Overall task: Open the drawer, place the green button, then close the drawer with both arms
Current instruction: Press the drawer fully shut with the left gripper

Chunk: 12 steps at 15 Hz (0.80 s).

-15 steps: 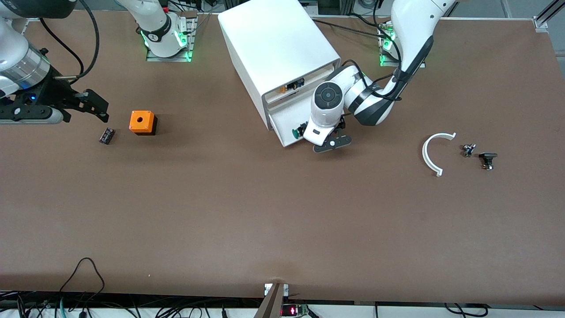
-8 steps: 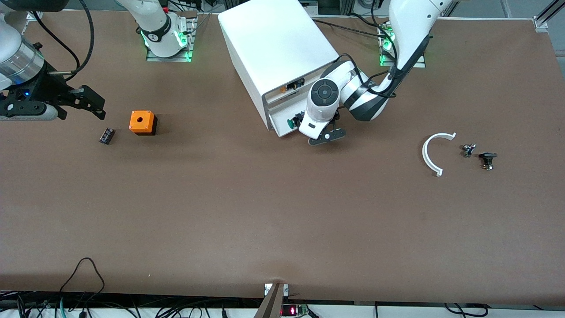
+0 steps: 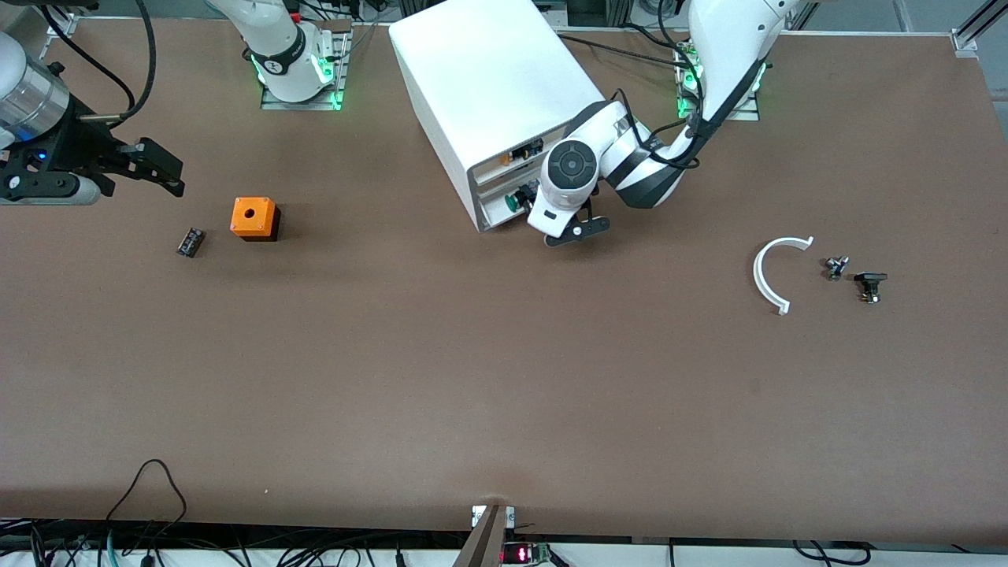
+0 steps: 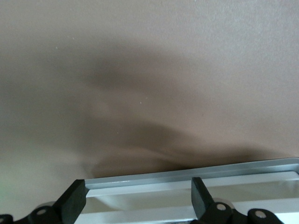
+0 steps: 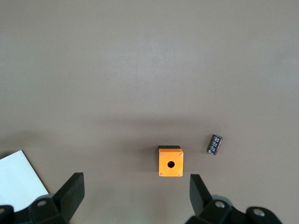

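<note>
Front view, closing stage: the left tool (image 3: 568, 234) stands against the grey-edged front of the bottom white drawer tray (image 3: 494, 211) of the boxy white cabinet (image 3: 492, 87), which projects only slightly toward the tool. The decisive relation is that the drawer lies directly ahead of the left tool, its sliding axis running into the cabinet, so the remaining push, by judgement, runs straight along that axis. Left wrist view: the fingers (image 4: 72, 201) are spread apart, empty, with the drawer's pale rim (image 4: 187, 177) between them. The small push button with round green cap and black body (image 3: 513, 200) lies inside this drawer, close ahead of the left tool. The right tool (image 3: 161, 169), jaws apart and empty, waits over the brown table (image 3: 472, 378), beside the orange cube with a round hole (image 3: 253, 218) and the small flat black rectangular part (image 3: 190, 242).
</note>
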Each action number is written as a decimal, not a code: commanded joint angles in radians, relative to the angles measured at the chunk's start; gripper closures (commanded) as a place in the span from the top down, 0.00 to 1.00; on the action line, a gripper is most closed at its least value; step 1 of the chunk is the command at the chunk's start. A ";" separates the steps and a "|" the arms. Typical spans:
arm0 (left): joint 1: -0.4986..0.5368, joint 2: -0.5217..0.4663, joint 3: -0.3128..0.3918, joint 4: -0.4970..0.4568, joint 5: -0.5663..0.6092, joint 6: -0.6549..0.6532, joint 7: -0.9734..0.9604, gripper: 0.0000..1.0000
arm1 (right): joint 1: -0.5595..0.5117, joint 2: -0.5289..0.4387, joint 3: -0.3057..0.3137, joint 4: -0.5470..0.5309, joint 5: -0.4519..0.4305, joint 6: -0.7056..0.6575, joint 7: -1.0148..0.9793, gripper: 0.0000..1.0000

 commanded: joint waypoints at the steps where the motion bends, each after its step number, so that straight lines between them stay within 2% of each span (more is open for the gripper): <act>1: 0.003 0.002 -0.015 -0.003 -0.036 -0.017 0.014 0.99 | -0.006 0.016 0.003 0.033 0.020 -0.027 -0.003 1.00; 12: 0.007 0.009 -0.047 -0.003 -0.055 -0.040 0.014 0.99 | -0.008 0.016 0.001 0.036 0.011 -0.018 -0.016 1.00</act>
